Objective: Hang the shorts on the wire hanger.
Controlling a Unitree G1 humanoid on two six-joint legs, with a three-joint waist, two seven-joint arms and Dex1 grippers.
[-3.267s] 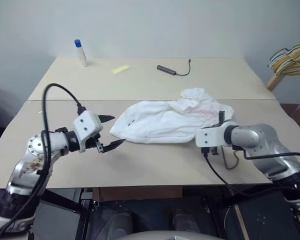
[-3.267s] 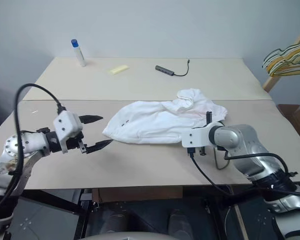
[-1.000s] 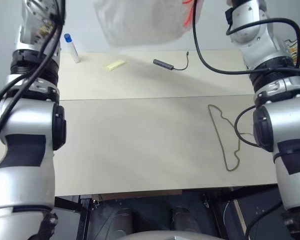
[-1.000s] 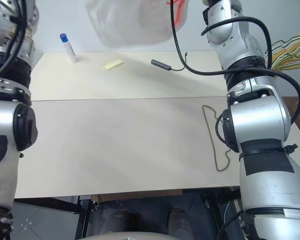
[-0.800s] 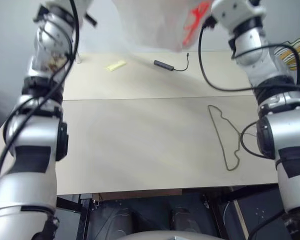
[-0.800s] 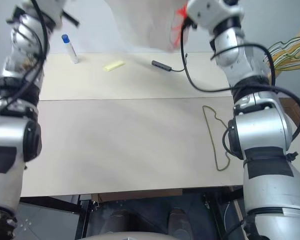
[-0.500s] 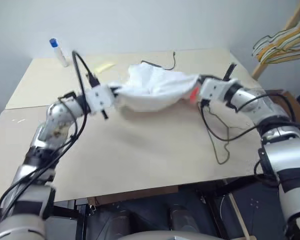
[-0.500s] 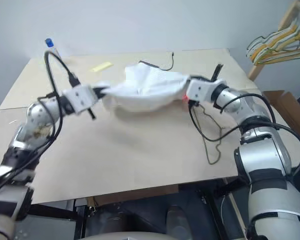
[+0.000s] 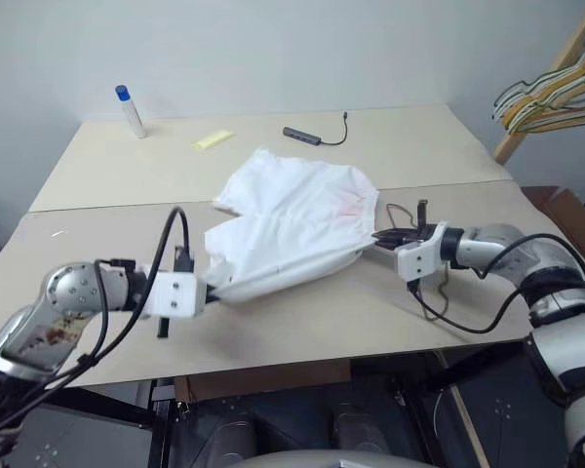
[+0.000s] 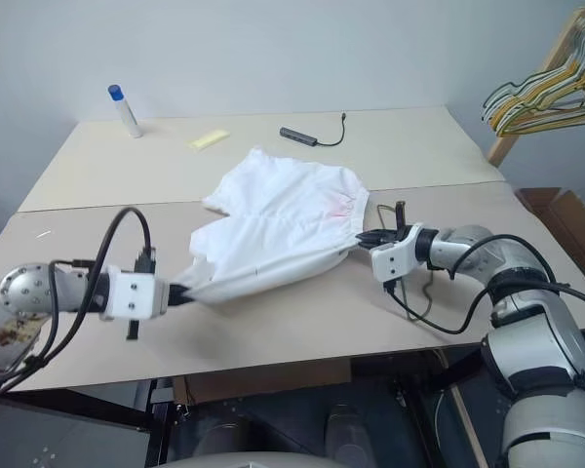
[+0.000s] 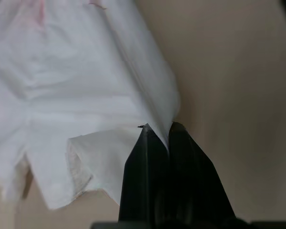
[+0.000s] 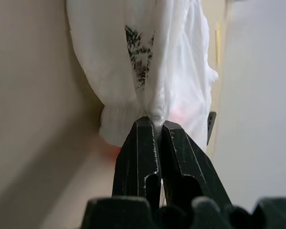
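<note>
- Shorts (image 9: 291, 219): white soft fabric, faint pink mark near the waistband. Spread across the middle of the surface (image 9: 273, 312), stretched between the two arms; the near edge is lifted slightly where it is pinched, the far part lies flat.
- Left end effector (image 9: 211, 290): clenched on the shorts' near left corner. The left wrist view shows a fold of white cloth nipped between the closed black fingers (image 11: 148, 157).
- Right end effector (image 9: 382, 237): clenched on the shorts' right end at the gathered waistband. The right wrist view shows the bunched hem caught between the closed fingers (image 12: 143, 148).
- Wire hanger (image 9: 439, 283): thin dull wire, lying flat on the surface at the right, largely hidden behind the right end effector and its cable. It lies just beside the shorts' right end; whether they touch cannot be told.
- Step in hand (judgement): the shorts are laid out flat and held at both ends; nothing is on the hanger yet, so the task is in its early part.
- Next move (judgement): one end effector must let go of the cloth and take the hanger, or the cloth must be drawn over the wire; the thin wire lying flat calls for a careful pinch.
- Other items: blue-capped tube (image 9: 130, 109), yellow slip (image 9: 213, 140) and dark adapter with cable (image 9: 302, 135) along the far side of the surface; a bunch of coloured hangers (image 9: 551, 93) on a wooden rack at the far right, well apart.
</note>
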